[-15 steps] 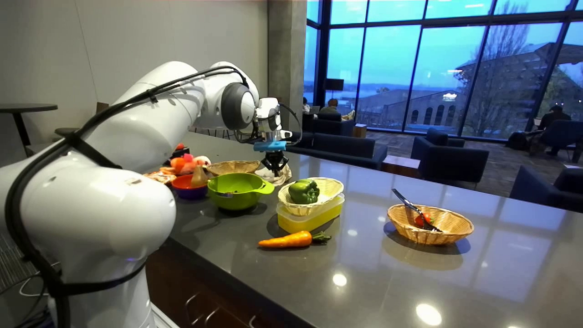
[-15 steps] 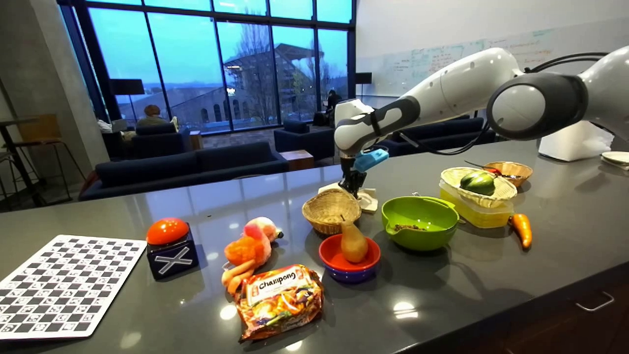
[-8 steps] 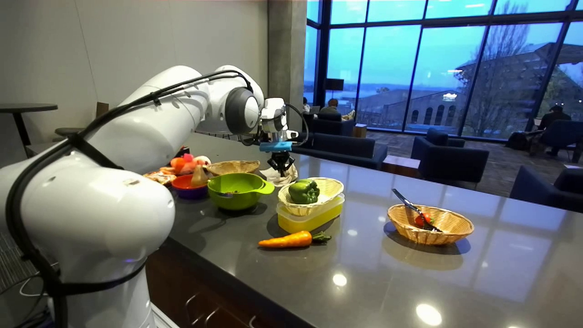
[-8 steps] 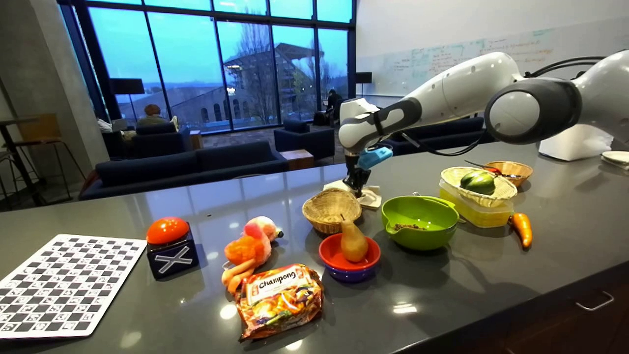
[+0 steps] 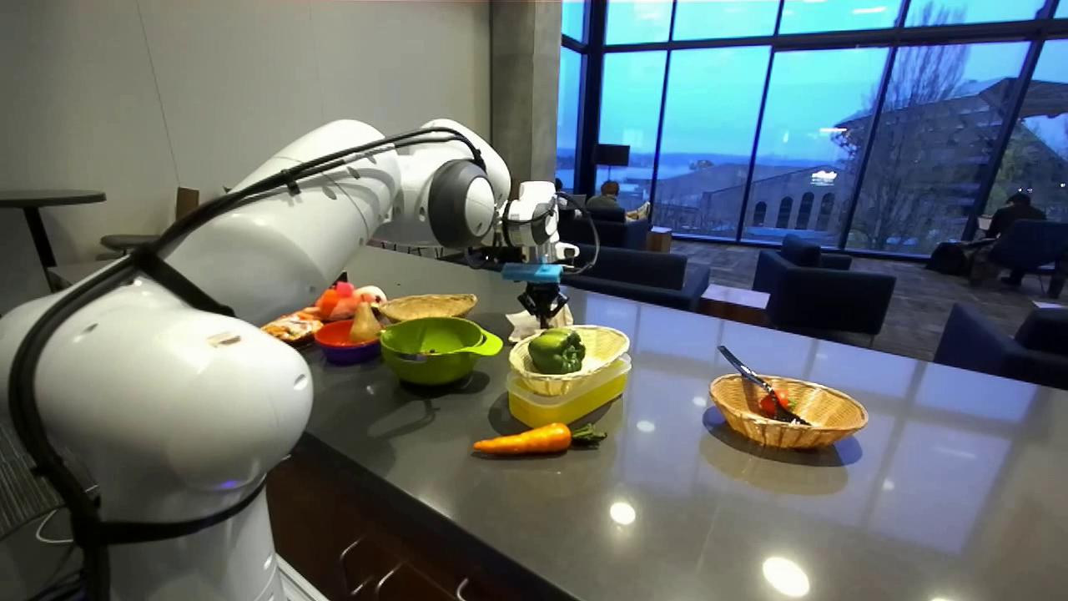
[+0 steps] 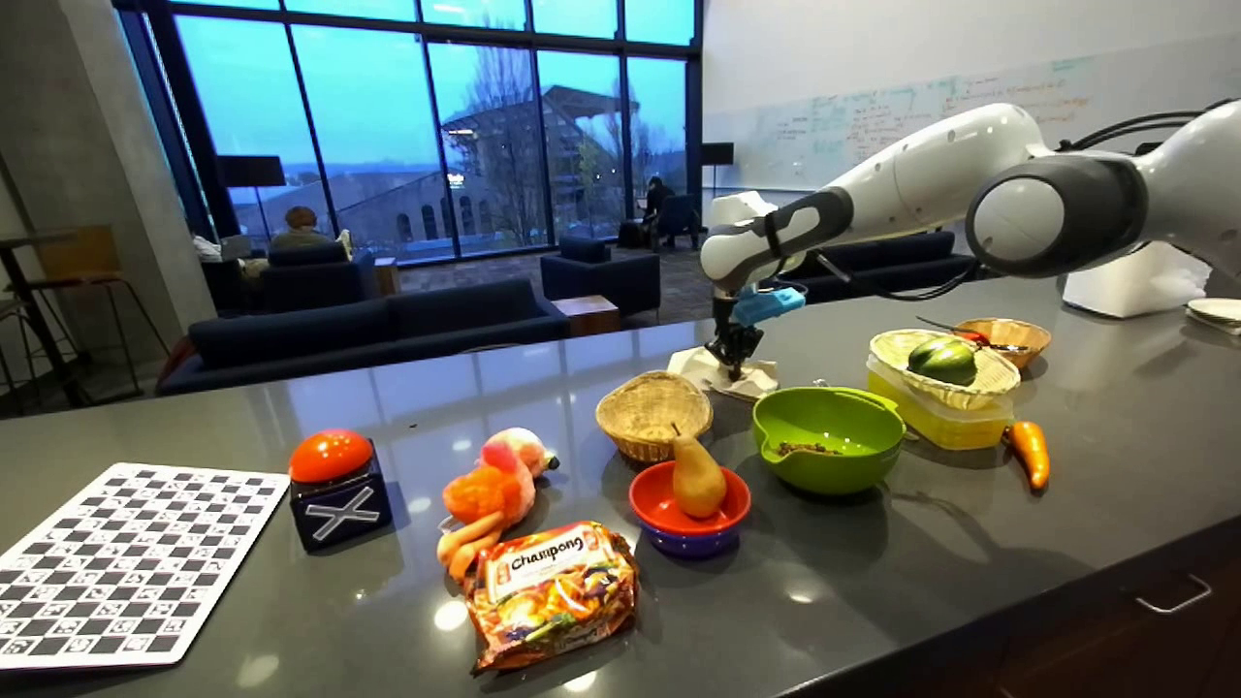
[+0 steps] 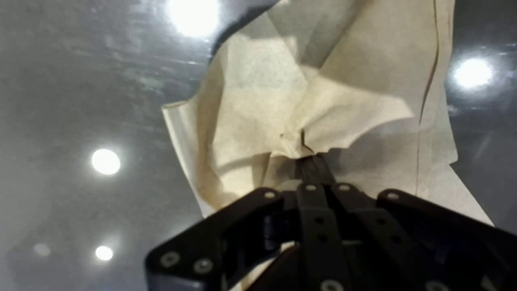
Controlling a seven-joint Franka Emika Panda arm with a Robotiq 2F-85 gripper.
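My gripper (image 7: 311, 159) is shut on a fold of a beige napkin (image 7: 250, 109), which is creased and gathered at the fingertips. In both exterior views the gripper (image 5: 544, 322) (image 6: 737, 372) points down just over the counter, and the napkin (image 6: 690, 368) spreads around the tips. Most of the cloth seems to rest on the dark counter; its lower part is hidden behind the fingers in the wrist view. Close by stand a green bowl (image 6: 829, 446), a small wicker basket (image 6: 654, 417), and a cream basket (image 5: 613, 342) holding a green pepper (image 5: 557, 351).
The cream basket sits on a yellow container (image 5: 576, 405), with a carrot (image 5: 530, 440) before it. Another basket (image 5: 751, 430) holds a black spoon. A pear (image 6: 698, 480), plush toy (image 6: 490, 490), noodle packet (image 6: 557, 591), red button (image 6: 332, 456) and checkered board (image 6: 145, 553) occupy the counter.
The gripper has moved to the right in both exterior views, dragging the napkin along the counter away from the small wicker basket. Other objects stay where they were.
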